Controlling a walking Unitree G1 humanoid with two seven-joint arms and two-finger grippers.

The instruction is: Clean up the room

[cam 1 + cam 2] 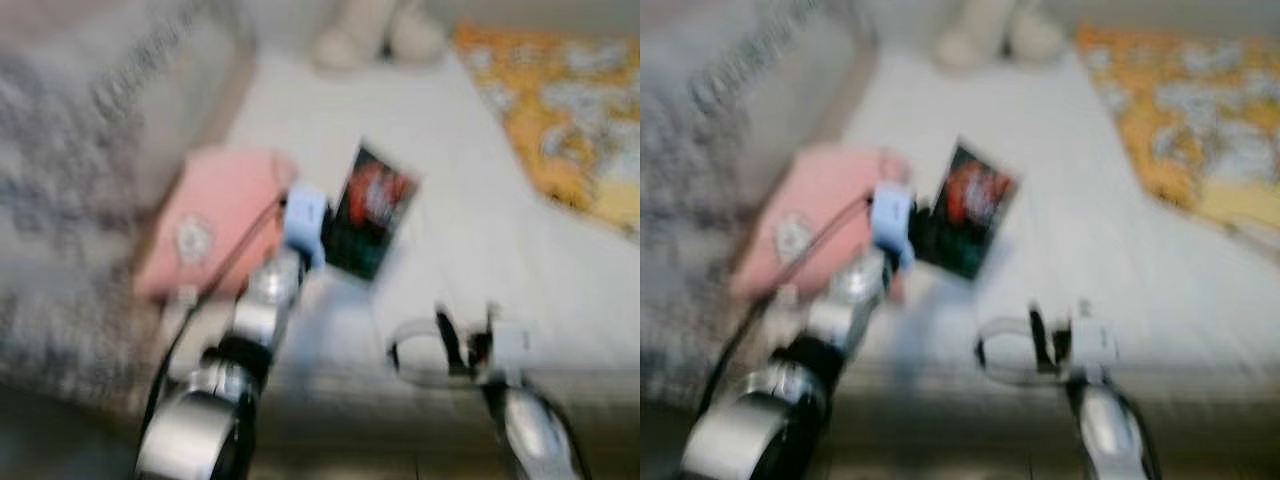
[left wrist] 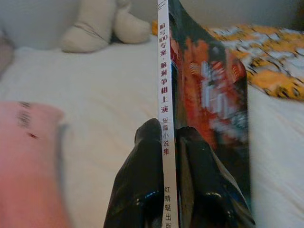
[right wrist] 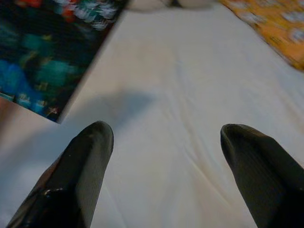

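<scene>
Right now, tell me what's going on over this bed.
The robot's left gripper is shut on a book with a dark, red-printed cover, pinching it at the spine above the white bed. A pink pillow lies beside it. The right gripper hangs open over bare sheet, holding nothing. A plush toy and an orange patterned blanket sit farther back.

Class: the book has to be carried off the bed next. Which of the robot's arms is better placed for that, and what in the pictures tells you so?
Left. The left gripper already has its fingers shut on the book at its spine, above the white bed. The right gripper is open over bare sheet, holding nothing.
</scene>
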